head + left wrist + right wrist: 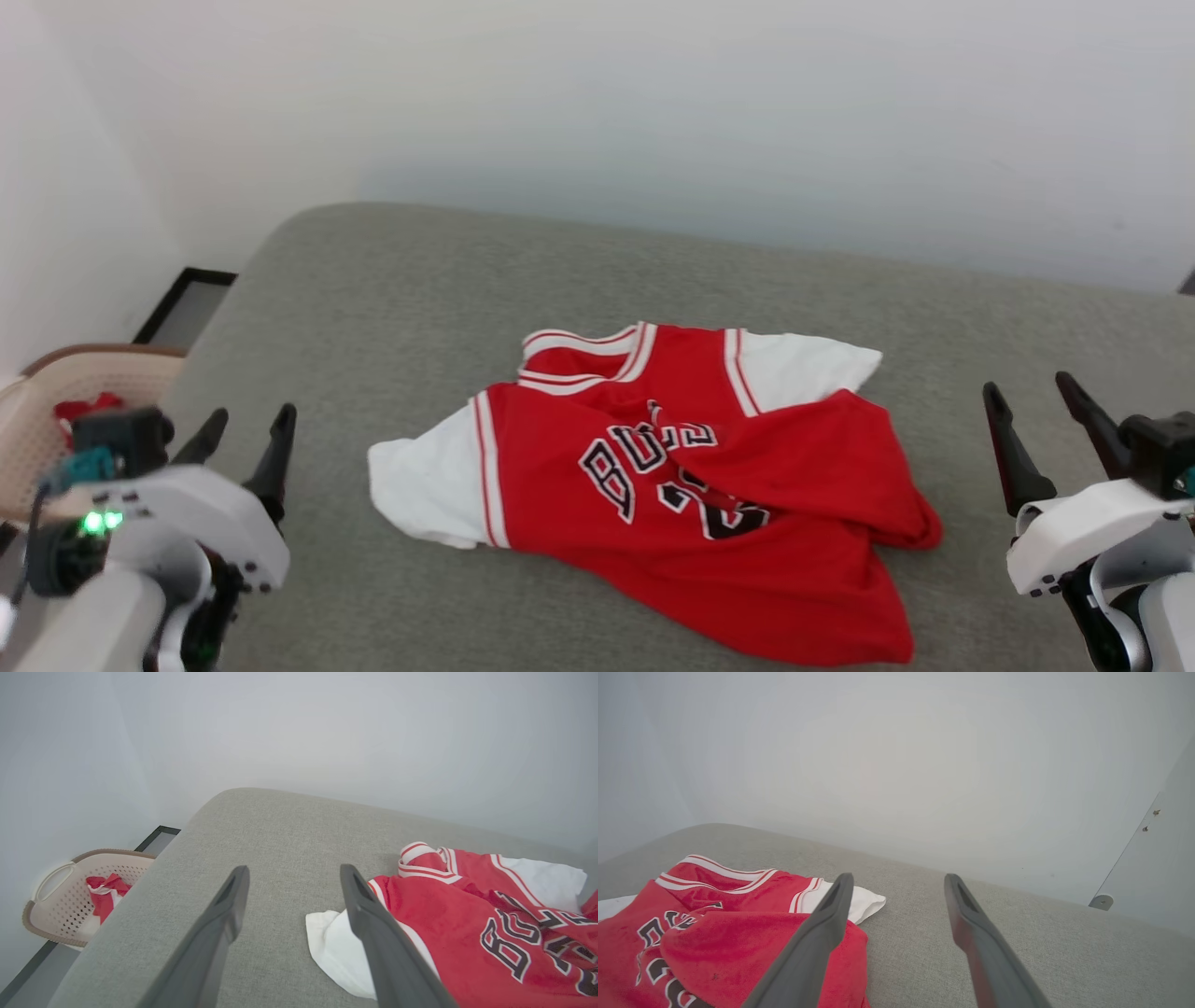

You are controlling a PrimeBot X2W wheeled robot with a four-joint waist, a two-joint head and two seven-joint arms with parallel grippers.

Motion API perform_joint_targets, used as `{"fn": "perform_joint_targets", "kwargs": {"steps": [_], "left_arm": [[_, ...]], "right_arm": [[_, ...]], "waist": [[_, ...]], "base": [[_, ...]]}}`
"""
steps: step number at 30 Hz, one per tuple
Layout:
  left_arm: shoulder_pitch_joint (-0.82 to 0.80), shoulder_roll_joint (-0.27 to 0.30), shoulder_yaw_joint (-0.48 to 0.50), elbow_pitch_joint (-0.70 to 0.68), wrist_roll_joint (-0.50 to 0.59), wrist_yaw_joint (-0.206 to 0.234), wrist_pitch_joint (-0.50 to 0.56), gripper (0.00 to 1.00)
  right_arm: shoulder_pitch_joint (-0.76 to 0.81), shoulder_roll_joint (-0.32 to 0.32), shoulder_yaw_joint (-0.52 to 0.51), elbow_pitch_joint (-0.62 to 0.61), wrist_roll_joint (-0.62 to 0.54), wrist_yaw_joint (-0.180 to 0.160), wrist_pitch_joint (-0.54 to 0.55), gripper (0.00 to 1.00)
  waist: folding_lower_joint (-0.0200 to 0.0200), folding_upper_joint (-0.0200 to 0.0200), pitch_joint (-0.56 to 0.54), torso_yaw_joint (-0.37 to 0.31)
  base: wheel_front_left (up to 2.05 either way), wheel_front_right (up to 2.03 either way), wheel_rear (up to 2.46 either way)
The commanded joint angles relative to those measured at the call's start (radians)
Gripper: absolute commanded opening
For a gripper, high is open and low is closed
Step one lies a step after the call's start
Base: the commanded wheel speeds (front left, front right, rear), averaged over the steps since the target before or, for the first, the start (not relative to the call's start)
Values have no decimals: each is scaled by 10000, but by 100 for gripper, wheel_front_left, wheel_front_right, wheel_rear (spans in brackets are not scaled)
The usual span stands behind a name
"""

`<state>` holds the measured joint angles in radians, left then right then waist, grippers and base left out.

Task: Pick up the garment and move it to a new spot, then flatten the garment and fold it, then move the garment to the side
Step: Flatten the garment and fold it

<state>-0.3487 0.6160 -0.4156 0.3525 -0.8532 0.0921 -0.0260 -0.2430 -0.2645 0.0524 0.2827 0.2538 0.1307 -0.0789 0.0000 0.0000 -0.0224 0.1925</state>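
The garment lies rumpled near the middle of the grey padded surface, chest side up; its collar points away toward the pale wall; a loose fold of the red body is thrown across the chest, so only part of the black, white-outlined lettering shows; one white sleeve spreads toward the robot's left, and the other lies at the far right corner beside the striped trim; the hem is bunched and uneven at the near side.

The left gripper hangs over the left part of the surface, its two dark fingers spread wide with nothing between them; it stands apart from the cloth, with the white left sleeve the nearest part of it. The right gripper hovers to the right of the garment, also wide open and empty, with bare grey fabric between it and the red fold.

Down past the left edge of the surface stands a beige perforated basket; a small red-and-white cloth lies inside it.
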Motion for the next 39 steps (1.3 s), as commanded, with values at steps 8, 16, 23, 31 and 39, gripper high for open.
{"fn": "perform_joint_targets", "kwargs": {"steps": [8,16,23,31,39], "left_arm": [[1635,-71,485,-1367,157,949,-1405,100],[2658,-294,797,-2180,69,1469,-1977,100],[3098,-526,901,-2547,245,1715,-2196,100],[3393,-1049,1297,-2768,496,1691,-2374,100],[3452,-1516,1753,-2644,874,1431,-2377,100]], "right_arm": [[-555,-367,618,890,748,1,1359,100],[-1020,-644,1001,1867,1437,-2,3478,100],[-1188,-708,895,2539,1555,-1,5194,100],[-1391,-517,529,3316,1236,-1,6327,100],[-1672,-383,743,4070,1136,-2,6689,0]], "waist": [[0,0,-214,1101],[0,0,25,1669],[0,0,260,1999],[0,0,581,2268],[0,0,750,2338]], "base": [[0,0,0],[0,0,0],[0,0,0],[0,0,0],[0,0,0]]}}
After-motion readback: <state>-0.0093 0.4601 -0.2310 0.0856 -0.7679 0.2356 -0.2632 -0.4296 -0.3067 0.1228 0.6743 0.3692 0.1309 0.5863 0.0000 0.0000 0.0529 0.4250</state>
